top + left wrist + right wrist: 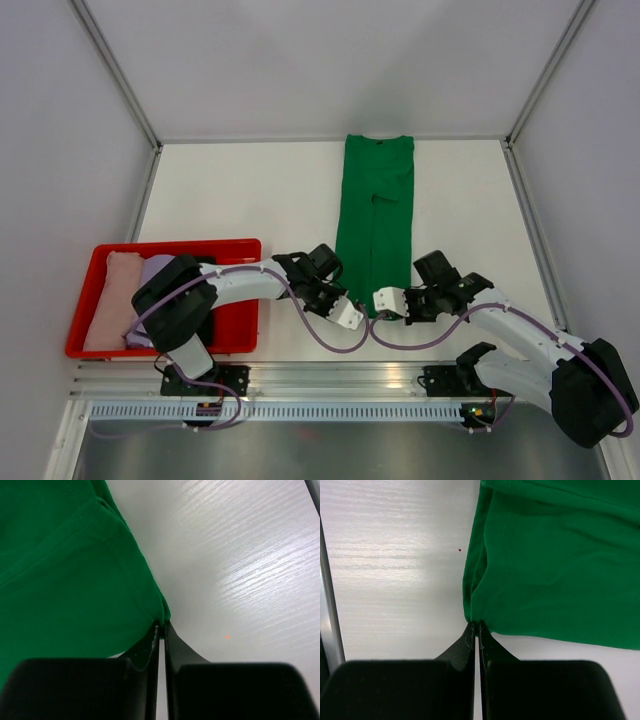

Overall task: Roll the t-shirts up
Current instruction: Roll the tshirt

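Currently on record, largest item first:

Desk: white, wood-grained surface, walled on three sides by pale panels.

Green t-shirt: bright green, folded lengthwise into a long narrow strip, lying flat right of the desk's centre line. The collar end is at the far edge and the hem end is near the arms.

Red tray: shallow plastic tray at the near left of the desk, well apart from the green strip.

Pale pink t-shirt: folded, along the tray's left side.

Lavender t-shirt: folded, just beside the pink one (the left arm hides part of it).

Left gripper: low at the near hem, black fingers pressed almost together with a corner of the green cloth nipped at their tips.

Right gripper: at the same hem, just beside the left one, fingers closed on a folded corner of the green cloth, with bare desk to one side
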